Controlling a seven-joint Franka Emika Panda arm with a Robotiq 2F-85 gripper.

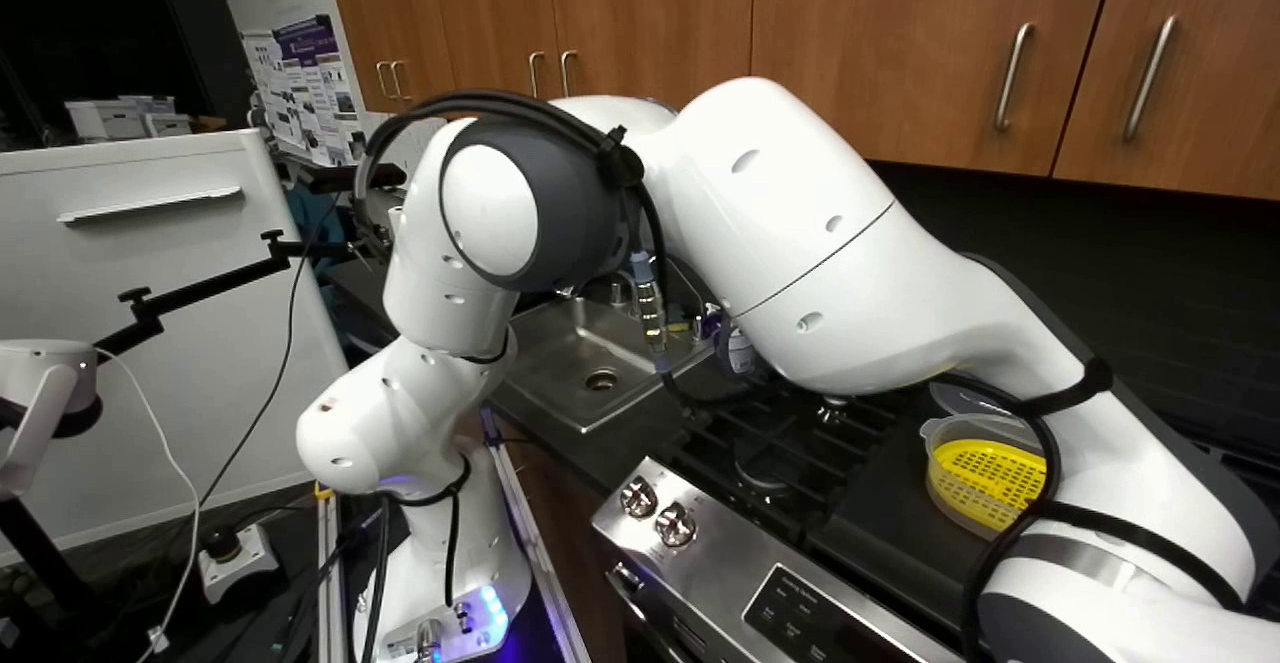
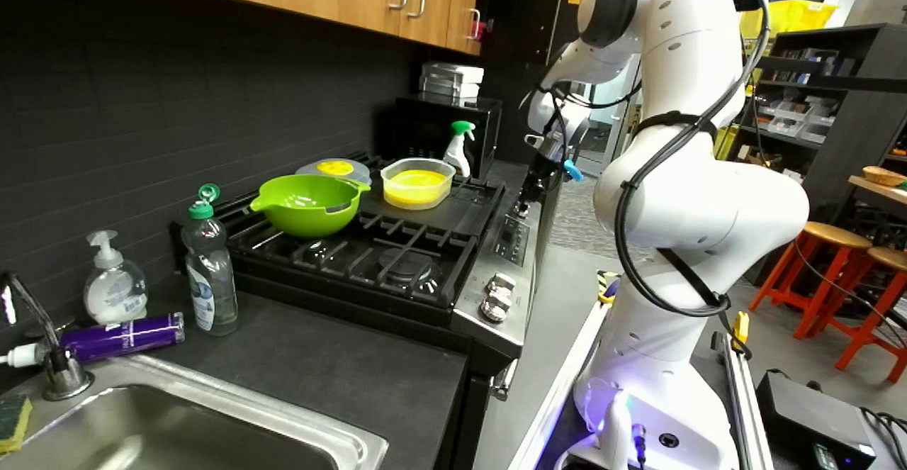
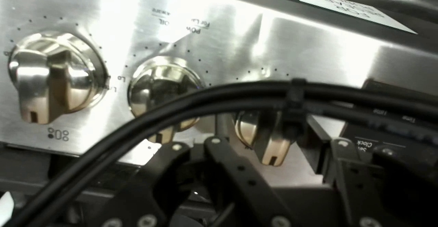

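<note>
The claw is standing partly open, holding nothing. A metal stove knob is sitting between its fingers, a gap showing beside one; a second knob is sitting just beyond the other.

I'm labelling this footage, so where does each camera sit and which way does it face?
Exterior view: near the stove, facing the sink; arm and base show.
Exterior view: above the sink, facing the green bowl and stove; arm, base and tool show.
Wrist view: behind the tool, facing metal knobs; tool and black cables show.
Both exterior views share arm, base, stove and sink.
</note>
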